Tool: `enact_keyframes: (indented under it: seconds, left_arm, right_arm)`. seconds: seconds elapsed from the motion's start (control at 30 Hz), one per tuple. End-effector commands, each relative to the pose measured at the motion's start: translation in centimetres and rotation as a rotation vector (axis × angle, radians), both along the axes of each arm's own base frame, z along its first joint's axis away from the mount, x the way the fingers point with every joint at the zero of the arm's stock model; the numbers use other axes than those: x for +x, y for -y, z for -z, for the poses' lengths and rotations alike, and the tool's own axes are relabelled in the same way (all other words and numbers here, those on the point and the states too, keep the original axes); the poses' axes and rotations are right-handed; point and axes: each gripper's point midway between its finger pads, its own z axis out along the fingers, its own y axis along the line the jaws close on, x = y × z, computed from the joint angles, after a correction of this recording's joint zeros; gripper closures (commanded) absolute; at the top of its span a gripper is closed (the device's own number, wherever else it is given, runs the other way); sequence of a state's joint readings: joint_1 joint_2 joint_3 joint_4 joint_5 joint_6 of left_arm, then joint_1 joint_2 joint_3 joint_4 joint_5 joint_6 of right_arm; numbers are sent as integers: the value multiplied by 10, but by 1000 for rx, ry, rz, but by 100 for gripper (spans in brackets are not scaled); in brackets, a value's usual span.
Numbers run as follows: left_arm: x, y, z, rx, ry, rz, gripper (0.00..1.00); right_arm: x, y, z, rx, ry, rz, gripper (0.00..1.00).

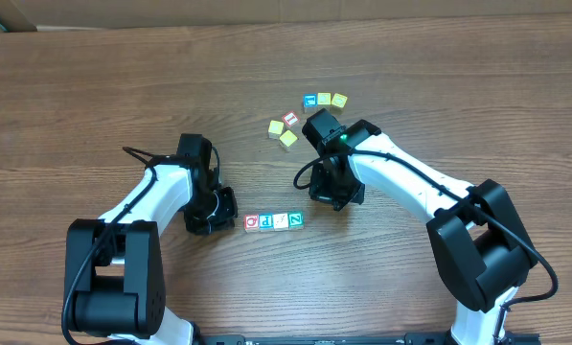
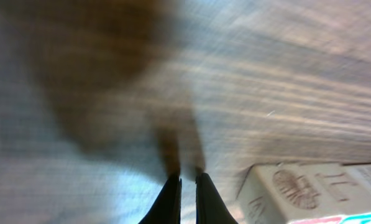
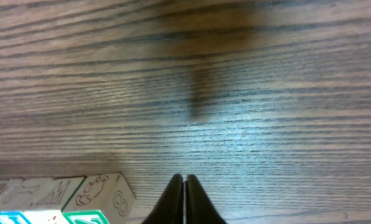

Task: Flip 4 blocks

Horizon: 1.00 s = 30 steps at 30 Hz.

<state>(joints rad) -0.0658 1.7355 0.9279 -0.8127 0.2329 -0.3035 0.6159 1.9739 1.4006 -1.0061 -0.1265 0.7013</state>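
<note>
Wooden, tiny and showing letters upward: lying in one touching row on the counter (image 1: 94, 96), reading red-framed Q block (image 1: 252, 221), blue P block (image 1: 265, 221), pale block (image 1: 281, 220), green Z block (image 1: 295, 219). Flanking that row with both arms. Holding the left hand (image 2: 187, 179) pinched narrow and empty, just beside the Q end, low over the grain. Holding the right hand (image 3: 184, 179) pinched narrow and empty too, up and to the right of the Z end, near it but apart. Leaving the spare cubes (image 1: 289, 119) scattered farther back, well apart and no part of the job.

Judging from this: looking like the approach to a first flip, with nothing yet turned, as far as can be told. Calling for spreading the fingers before dropping any lower, to avoid merely shoving the row with closed tips. Favouring an end block over a middle one, given no gap between neighbours for a fingertip. Needing a pinch across the two free faces, front and back, rather than along the row. Lifting clear before rolling, so as not to drag the neighbour. Setting down again on the same spot, keeping the line tidy. Risking, otherwise, a small light cube skating off across smooth wood.
</note>
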Motion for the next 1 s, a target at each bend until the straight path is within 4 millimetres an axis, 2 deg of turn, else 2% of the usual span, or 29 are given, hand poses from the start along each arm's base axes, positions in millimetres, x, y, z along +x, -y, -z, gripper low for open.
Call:
enact_keyframes:
  seconds: [0.0,0.2,0.43,0.63,0.97]
  left_arm:
    - [3,5,2,-32,38,88,96]
    - [8,5,-1,-34,49,87,96]
    - [5,6,-1,-38,36,76,96]
    - [7,17,-4,-104,44,79,96]
    - [7,18,-4,-104,54,116,96]
  right_arm:
    - [0,-2,-6,18,15,-6,96]
    - [-3,-5,-6,17,9,-15,96]
    - [-14,-17,-6,22,6,-49,96]
    - [-22,-26,-6,22,6,-76,96]
    - [-22,-32,-6,26,24,-98,96]
